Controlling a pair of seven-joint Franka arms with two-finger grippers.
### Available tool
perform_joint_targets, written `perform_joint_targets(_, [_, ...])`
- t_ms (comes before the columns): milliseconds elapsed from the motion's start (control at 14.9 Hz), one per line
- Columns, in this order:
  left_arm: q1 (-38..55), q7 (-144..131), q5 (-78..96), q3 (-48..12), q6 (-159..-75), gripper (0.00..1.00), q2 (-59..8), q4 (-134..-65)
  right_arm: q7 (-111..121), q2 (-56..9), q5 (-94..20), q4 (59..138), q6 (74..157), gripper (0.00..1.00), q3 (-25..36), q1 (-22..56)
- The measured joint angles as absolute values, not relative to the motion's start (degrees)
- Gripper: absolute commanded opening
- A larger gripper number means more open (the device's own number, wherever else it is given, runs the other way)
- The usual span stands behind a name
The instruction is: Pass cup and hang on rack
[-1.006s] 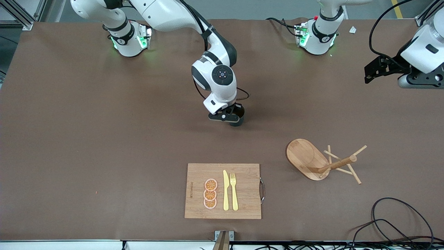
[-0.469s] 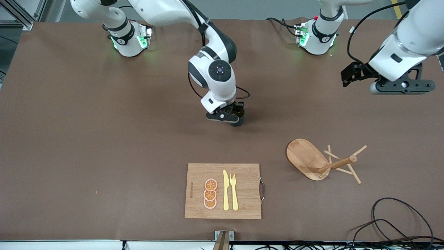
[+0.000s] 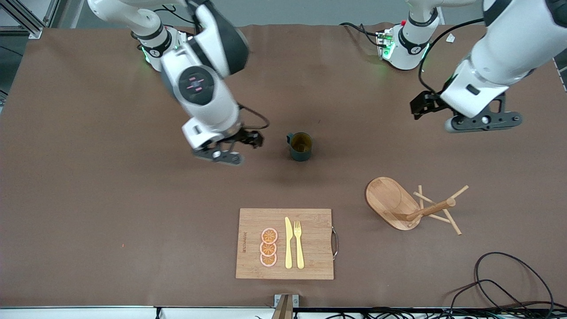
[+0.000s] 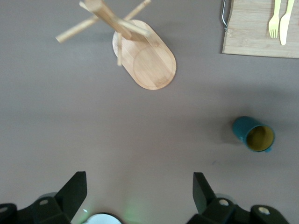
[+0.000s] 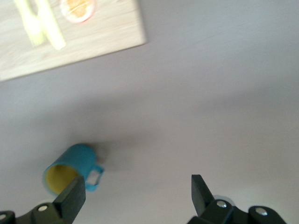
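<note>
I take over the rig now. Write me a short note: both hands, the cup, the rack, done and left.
Right hand: open, empty, over bare table beside the cup.
Left hand: open, empty, in the air toward the left arm's end.
Cup: upright on the table, mid-table.
Rack: nearer the front camera than the cup, no cup on it.
Done: cup set down for handover.
Left: left hand picks it up and hangs it.

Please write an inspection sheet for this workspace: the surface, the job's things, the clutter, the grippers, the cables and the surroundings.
Surface: brown table, bare between items.
Job's things: cup upright on the table, free; rack standing, pegs bare.
Clutter: cutting board with knife, fork, three orange slices.
Grippers: right gripper open, beside the cup; left gripper open, over bare table.
Cables: black cable looped at the left arm's end.
Surroundings: arm bases at the table edge.
</note>
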State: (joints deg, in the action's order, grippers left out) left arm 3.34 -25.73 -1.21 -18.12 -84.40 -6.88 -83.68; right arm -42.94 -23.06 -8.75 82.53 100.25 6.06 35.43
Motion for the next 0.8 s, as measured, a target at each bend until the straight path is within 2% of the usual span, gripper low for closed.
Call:
perform_joint_targets(268, [5.3,-38.8,-1.3,-23.8,-89.2,1.0,-11.0,-83.3,-34.2,-21.7,-7.0,82.6,94.4,1.0,6.1,25.5])
perform_joint_targets(469, [11.1,-49.2,-3.8,-24.1,-92.6,1.0,-14.3,-83.2,-23.9,-20.0,-4.4,82.6,91.3,1.0,6.2,20.6])
perform_joint_targets(804, [22.7,-68.0,-11.4,-24.2,-98.4,1.0,-20.9,-83.1,-4.5,-17.1,-3.4,82.6,88.5,1.0,6.3,8.2])
